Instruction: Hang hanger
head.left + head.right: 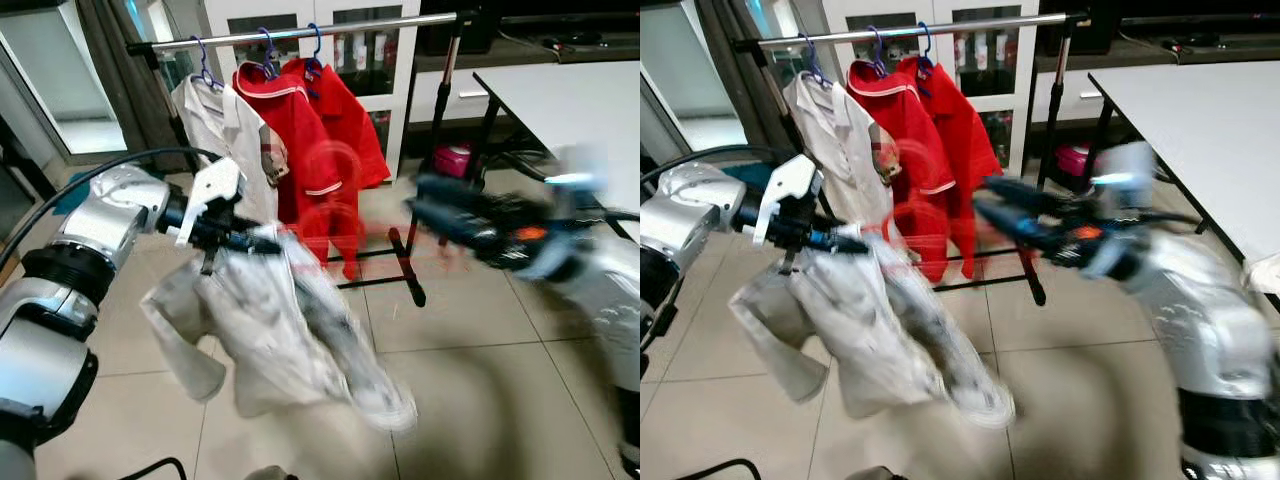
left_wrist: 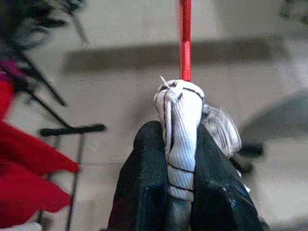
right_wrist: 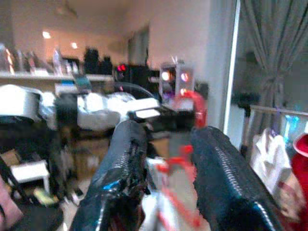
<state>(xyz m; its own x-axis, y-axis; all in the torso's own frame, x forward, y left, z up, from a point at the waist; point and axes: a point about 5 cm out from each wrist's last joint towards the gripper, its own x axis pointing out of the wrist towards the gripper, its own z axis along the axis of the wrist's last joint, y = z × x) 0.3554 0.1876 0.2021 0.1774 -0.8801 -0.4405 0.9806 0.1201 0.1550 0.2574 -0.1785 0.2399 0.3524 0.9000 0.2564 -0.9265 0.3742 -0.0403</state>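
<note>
Shirt being put on hanger
My left gripper (image 1: 215, 240) pinches the white shirt (image 1: 290, 330) partly on its red hanger (image 1: 330, 185); right gripper (image 1: 430, 210) spread, blurred. Next, I judge: fit shirt's loose side over hanger's free end.

A white shirt (image 1: 228, 130) and two red shirts (image 1: 315, 130) hang on blue hangers (image 1: 268, 55) from a clothes rack (image 1: 300, 32). A white table (image 1: 575, 100) stands beside it on the tiled floor (image 1: 470, 330).
</note>
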